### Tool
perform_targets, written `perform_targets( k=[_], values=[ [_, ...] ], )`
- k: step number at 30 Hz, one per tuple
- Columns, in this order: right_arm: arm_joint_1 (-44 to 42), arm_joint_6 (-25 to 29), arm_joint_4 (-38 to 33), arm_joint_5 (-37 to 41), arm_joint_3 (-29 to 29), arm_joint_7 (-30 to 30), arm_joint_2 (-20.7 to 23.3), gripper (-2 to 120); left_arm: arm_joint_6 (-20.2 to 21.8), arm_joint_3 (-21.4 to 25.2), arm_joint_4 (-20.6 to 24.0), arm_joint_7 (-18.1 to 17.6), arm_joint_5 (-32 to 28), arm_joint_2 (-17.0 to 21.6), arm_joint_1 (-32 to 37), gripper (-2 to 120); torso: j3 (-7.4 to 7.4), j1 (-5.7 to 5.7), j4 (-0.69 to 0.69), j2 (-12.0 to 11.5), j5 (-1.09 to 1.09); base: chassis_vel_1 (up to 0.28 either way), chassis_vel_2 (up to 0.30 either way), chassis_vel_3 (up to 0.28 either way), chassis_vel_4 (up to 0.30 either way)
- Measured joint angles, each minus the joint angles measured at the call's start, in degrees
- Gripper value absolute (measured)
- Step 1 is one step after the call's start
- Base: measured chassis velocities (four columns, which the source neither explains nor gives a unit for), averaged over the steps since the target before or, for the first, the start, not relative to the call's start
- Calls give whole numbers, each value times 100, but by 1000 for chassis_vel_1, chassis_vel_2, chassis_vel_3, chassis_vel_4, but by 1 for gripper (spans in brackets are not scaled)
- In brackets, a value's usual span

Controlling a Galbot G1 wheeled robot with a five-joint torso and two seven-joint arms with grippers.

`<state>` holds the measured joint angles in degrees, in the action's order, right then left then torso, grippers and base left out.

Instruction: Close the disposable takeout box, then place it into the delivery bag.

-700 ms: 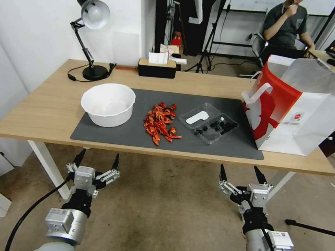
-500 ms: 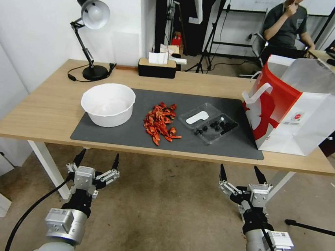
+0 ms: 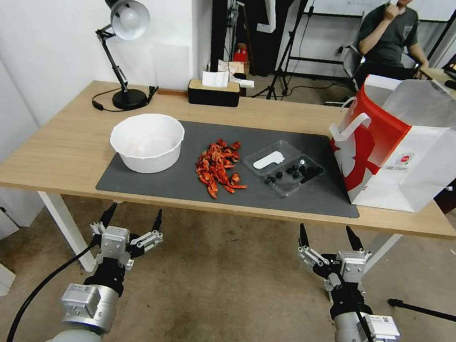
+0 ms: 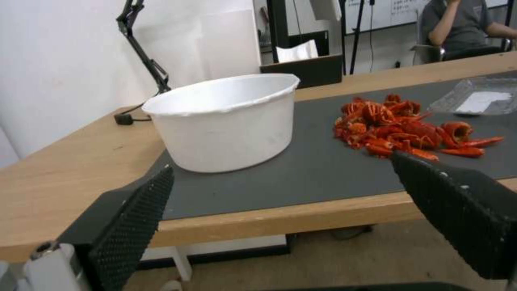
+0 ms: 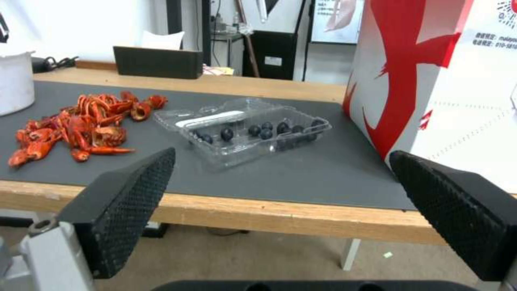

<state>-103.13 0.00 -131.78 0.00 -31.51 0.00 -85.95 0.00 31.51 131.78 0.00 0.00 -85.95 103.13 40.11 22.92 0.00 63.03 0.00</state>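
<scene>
Head view shows both the left gripper (image 3: 131, 219) and right gripper (image 3: 328, 237) spread wide below the worktop (image 3: 52, 149), while the disposable takeout box (image 3: 283, 167) lies unfolded beside the delivery bag (image 3: 402, 150), closing not yet begun.

Even, bright indoor light falls from above, leaving only soft, faint shadows under the white bowl (image 3: 146, 141) and along the counter (image 3: 69, 145) edge. The head view bends straight lines outward toward its borders, wide-angle style. Both wrist views look softer and grainier, with the near black finger pads (image 5: 129, 210) slightly blurred and a pale glare on the wall (image 4: 59, 60).
</scene>
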Motion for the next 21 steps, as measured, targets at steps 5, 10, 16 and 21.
perform_targets(
  k=[5,10,16,21],
  values=[
    [5,-11,0,10,1,0,3,100,1,0,0,0,0,0,0,100,0,0,0,0,0,0,0,0,0],
    [351,-616,-66,479,89,-62,186,100,606,-314,45,-488,-626,289,-580,100,0,0,0,0,0,0,0,0,0],
    [913,-1510,-134,1222,146,-111,474,100,1508,-782,123,-1212,-1550,711,-1436,100,1,3,-1,-1,1,0,0,0,0],
    [1024,-1616,-39,1421,8,129,547,100,1647,-921,74,-1261,-1691,797,-1446,100,1,3,1,-1,0,0,0,0,0]
  ],
)
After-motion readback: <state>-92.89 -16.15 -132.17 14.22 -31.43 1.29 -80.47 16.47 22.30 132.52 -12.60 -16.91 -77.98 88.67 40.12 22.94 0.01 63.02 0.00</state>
